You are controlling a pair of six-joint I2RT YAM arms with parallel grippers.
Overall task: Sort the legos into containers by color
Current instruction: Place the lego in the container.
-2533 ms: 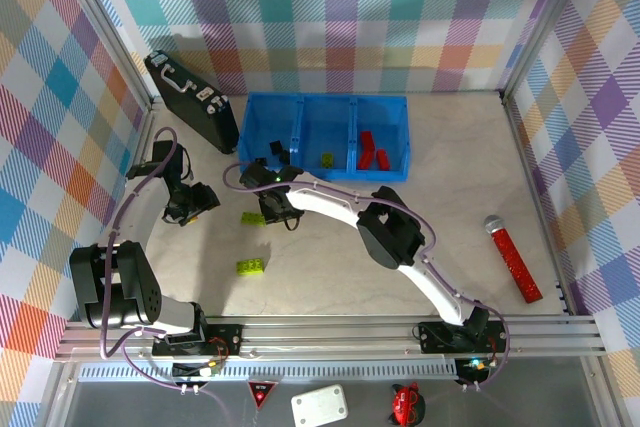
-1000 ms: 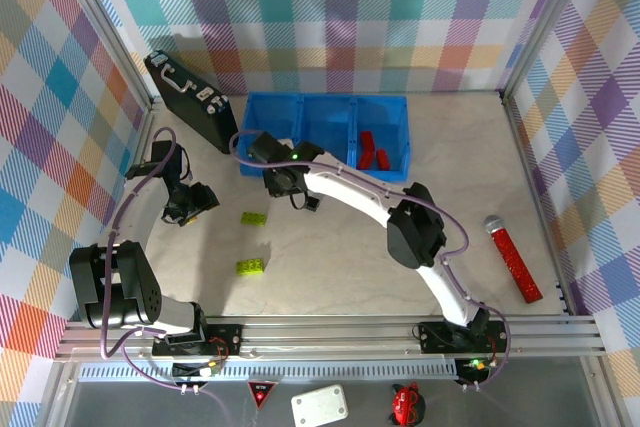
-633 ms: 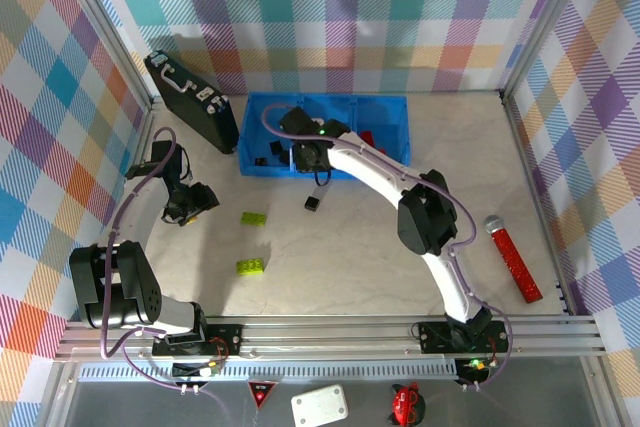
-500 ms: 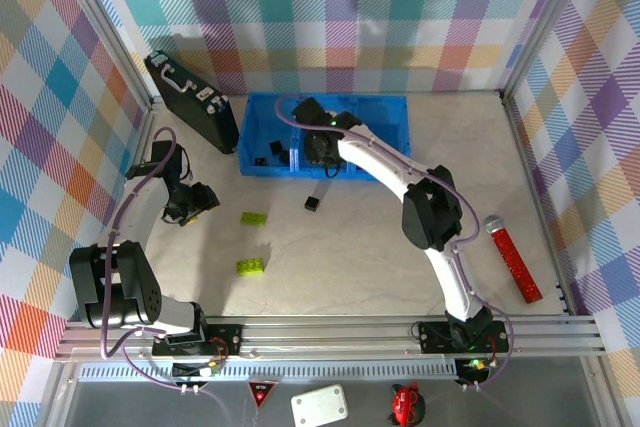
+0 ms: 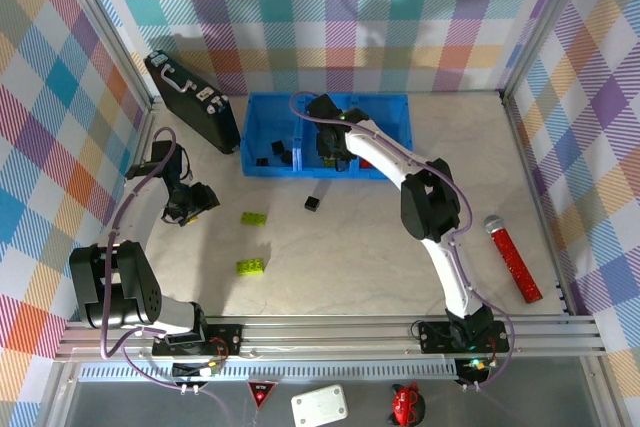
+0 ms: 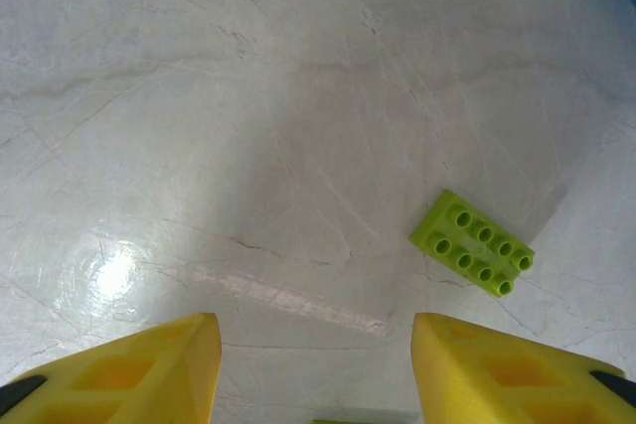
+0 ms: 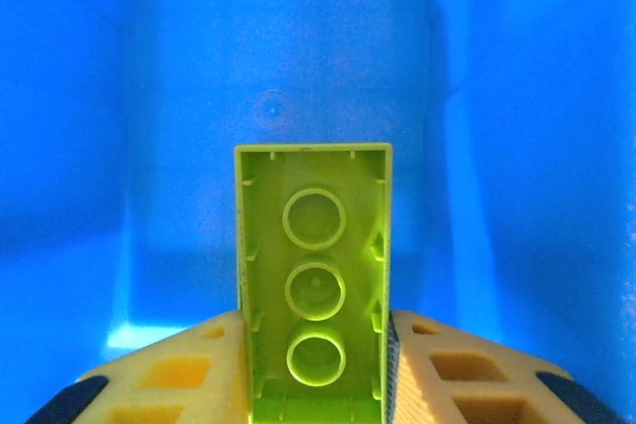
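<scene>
Over the middle compartment of the blue tray [image 5: 385,102], the right gripper [image 7: 313,369] is clamped on a lime green brick [image 7: 314,265], hollow underside facing the wrist camera. On the table [image 5: 350,267]: one loose green brick [image 5: 253,218] near the left gripper [image 6: 314,345], fingers spread and empty; a second green brick [image 5: 251,266] nearer the arm bases; one black brick [image 5: 312,204] just before the tray, more black bricks [image 5: 272,158] in its left compartment.
</scene>
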